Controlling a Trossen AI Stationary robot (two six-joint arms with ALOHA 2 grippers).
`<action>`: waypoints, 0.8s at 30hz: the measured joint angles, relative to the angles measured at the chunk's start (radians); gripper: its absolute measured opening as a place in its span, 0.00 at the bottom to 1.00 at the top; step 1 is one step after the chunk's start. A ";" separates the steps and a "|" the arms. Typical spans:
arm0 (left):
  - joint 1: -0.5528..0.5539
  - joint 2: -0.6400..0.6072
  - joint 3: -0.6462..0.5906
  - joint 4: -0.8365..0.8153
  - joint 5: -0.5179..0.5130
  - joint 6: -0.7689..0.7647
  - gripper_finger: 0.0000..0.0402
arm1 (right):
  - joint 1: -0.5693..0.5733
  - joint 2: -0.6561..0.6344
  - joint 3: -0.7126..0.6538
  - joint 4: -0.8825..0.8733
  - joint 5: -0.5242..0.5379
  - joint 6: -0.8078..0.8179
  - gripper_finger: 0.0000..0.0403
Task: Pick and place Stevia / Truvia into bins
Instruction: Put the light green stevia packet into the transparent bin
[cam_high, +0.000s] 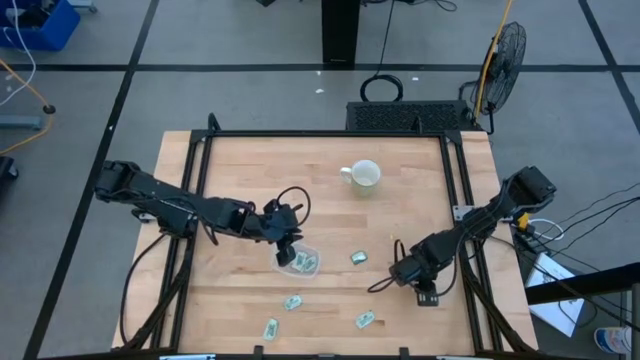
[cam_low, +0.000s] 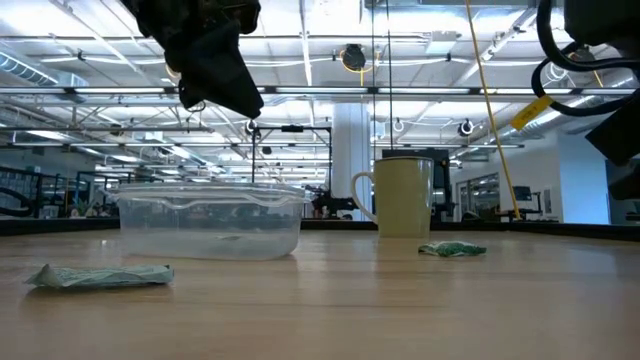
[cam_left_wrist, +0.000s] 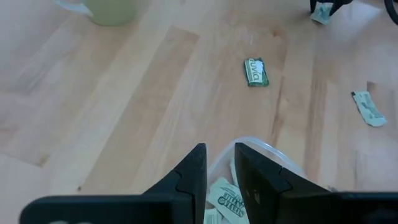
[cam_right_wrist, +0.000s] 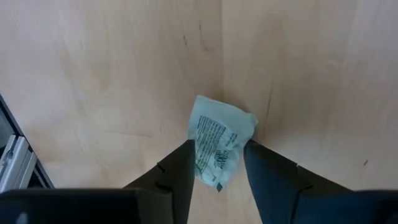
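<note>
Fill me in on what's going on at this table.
Two robot arms are sorting sweetener packets into a clear bin. The right tool is closing on a packet near the table's right edge. The left tool hangs over the bin, fingers nearly together and empty; packets already lie inside. Several more remain on the wood, like one right of the bin.

1. The clear plastic bin (cam_high: 303, 263) is shallow and rounded-rectangular, sitting upright on the table, with green-and-white packets (cam_left_wrist: 225, 200) lying flat inside.
2. One packet (cam_high: 358, 258) lies just beside the bin, toward the right arm.
3. Three more packets (cam_high: 292, 302) (cam_high: 270, 327) (cam_high: 365, 320) lie scattered apart near the front edge.
4. A crumpled pale-green packet (cam_right_wrist: 219, 142) sits between the right gripper's fingers.
</note>
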 joint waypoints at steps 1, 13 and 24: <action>0.000 0.000 0.000 0.000 0.000 0.003 0.22 | 0.000 0.000 -0.002 0.003 0.000 -0.002 0.32; 0.000 0.000 0.000 0.000 0.000 0.041 0.22 | -0.007 0.003 -0.004 0.021 -0.008 -0.058 0.02; 0.000 0.000 0.000 0.000 -0.006 0.051 0.22 | -0.102 -0.050 0.139 0.036 0.065 -0.259 0.00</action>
